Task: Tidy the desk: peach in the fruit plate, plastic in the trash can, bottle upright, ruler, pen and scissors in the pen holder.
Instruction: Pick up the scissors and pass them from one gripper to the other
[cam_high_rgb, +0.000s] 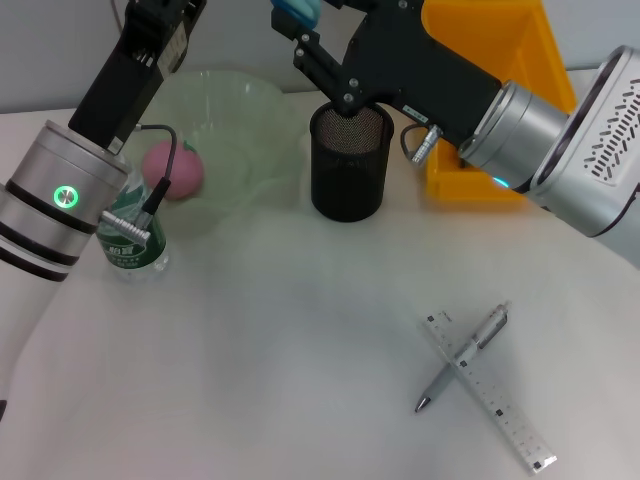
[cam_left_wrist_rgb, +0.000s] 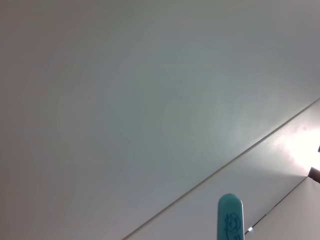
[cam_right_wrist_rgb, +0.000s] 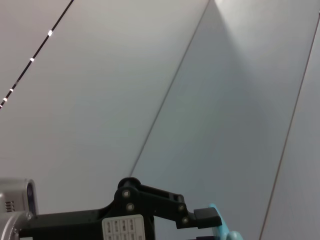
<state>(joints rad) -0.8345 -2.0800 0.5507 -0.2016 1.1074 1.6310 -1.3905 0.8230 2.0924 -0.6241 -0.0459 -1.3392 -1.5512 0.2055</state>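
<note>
The left claw (cam_high_rgb: 300, 25) holds a teal-handled thing — probably the scissors (cam_high_rgb: 297, 12) — above the black mesh pen holder (cam_high_rgb: 348, 165), placed to drop it in. The pen (cam_high_rgb: 462, 360) and ruler (cam_high_rgb: 487, 390) lie crossed on the table (cam_high_rgb: 260, 380); the left claw is raised at the top left, partly out of view.

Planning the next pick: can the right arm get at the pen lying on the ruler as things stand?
Probably yes. The pen lies crossed over the ruler on open table on the right, nothing over it. But the right gripper is raised above the pen holder, apparently about to take something blue from the left gripper.
</note>
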